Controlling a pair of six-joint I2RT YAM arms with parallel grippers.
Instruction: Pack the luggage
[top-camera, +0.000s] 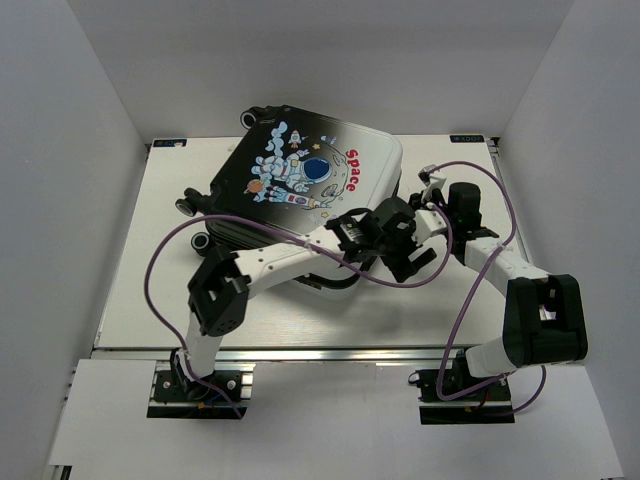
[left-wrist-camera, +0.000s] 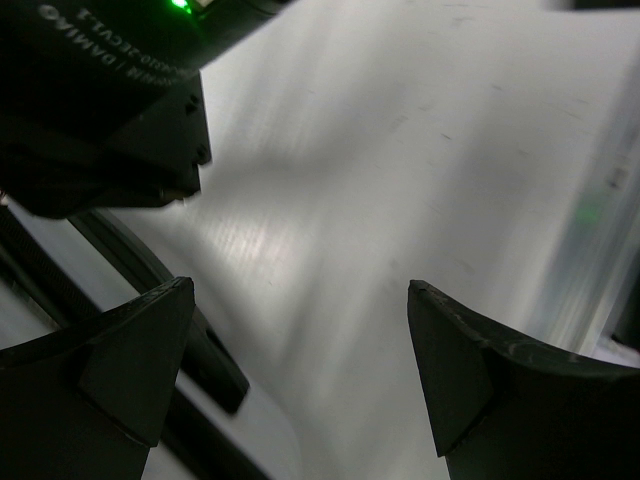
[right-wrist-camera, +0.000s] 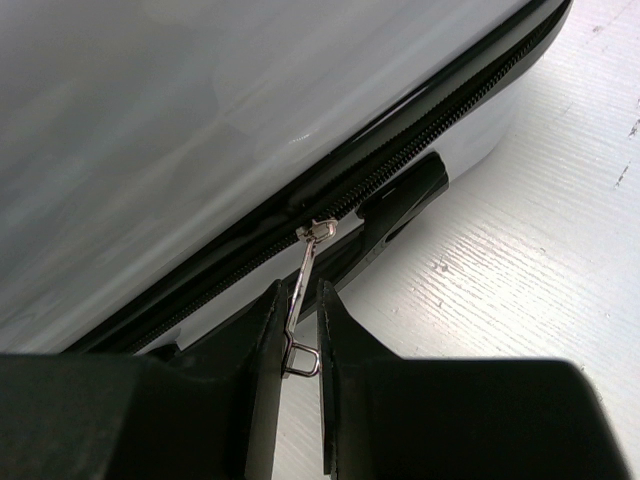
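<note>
Most of the packing looks done: the luggage (top-camera: 300, 190) lies closed, astronaut side up, toward the far side of the table (top-camera: 130, 280). The right gripper (right-wrist-camera: 303, 300) pinches the zipper pull (right-wrist-camera: 308, 262), so the zipping seems unfinished. The left gripper (left-wrist-camera: 300, 370) hovers spread wide and empty over the white tabletop.

Your top external camera sits above and behind the arm bases, looking down from far enough to take in the whole worktop (top-camera: 150, 270), the luggage (top-camera: 300, 180) and both arms. Your left wrist camera looks out past the left gripper (left-wrist-camera: 300, 300), very close to a glossy white surface. The right wrist camera looks past the right gripper (right-wrist-camera: 302, 310) at the zipper pull (right-wrist-camera: 306, 265) from very near, sharing the luggage's white zipped edge and a strip of worktop with the overhead view.
</note>
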